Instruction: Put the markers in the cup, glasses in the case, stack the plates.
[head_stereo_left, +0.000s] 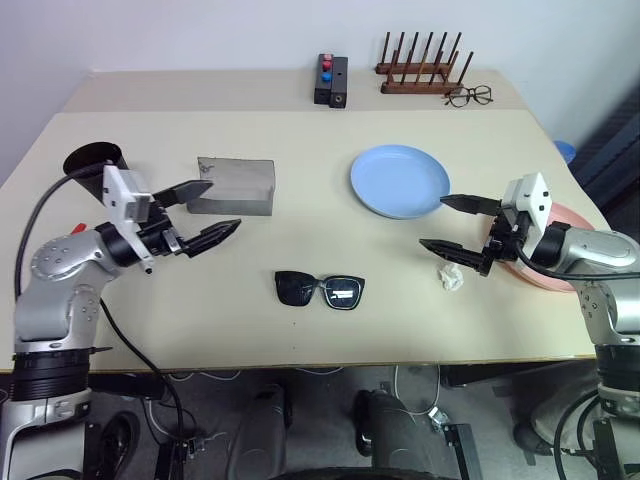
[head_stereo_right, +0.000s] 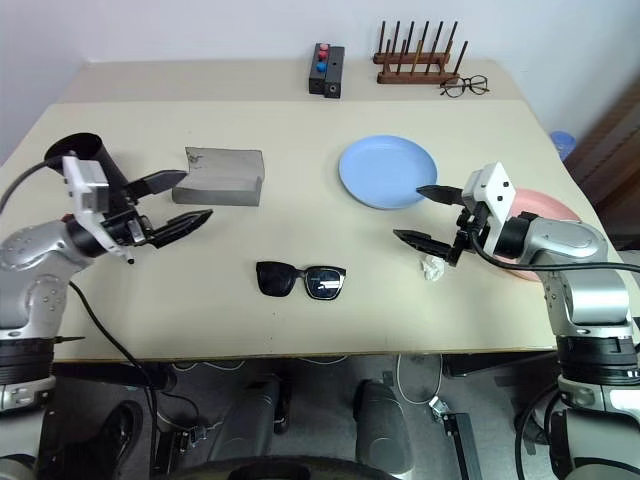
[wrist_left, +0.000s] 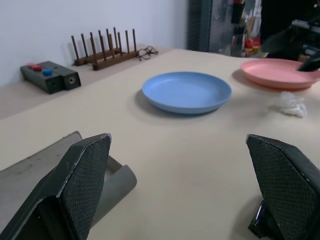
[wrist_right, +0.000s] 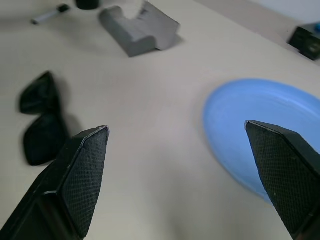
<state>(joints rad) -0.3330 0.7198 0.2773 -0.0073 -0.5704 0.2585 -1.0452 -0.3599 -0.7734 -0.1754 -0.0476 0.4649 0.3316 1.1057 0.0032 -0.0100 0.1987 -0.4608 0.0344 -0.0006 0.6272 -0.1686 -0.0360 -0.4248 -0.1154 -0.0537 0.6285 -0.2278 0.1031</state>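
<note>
Black sunglasses (head_stereo_left: 320, 289) lie folded open near the table's front middle. The grey case (head_stereo_left: 236, 185) stands open at the left, behind my open left gripper (head_stereo_left: 222, 206), which hovers empty. The dark cup (head_stereo_left: 92, 160) stands at the far left, partly behind that arm. A white marker with a black cap (wrist_right: 47, 16) lies near the cup. The light blue plate (head_stereo_left: 400, 180) sits right of centre. The pink plate (head_stereo_left: 566, 262) lies at the right edge, partly hidden by my right arm. My right gripper (head_stereo_left: 433, 222) is open and empty, between the two plates.
A crumpled white scrap (head_stereo_left: 451, 278) lies just under the right gripper. At the back stand a black box with red and blue buttons (head_stereo_left: 331, 80), a wooden peg rack (head_stereo_left: 425, 70) and wire-framed spectacles (head_stereo_left: 470, 96).
</note>
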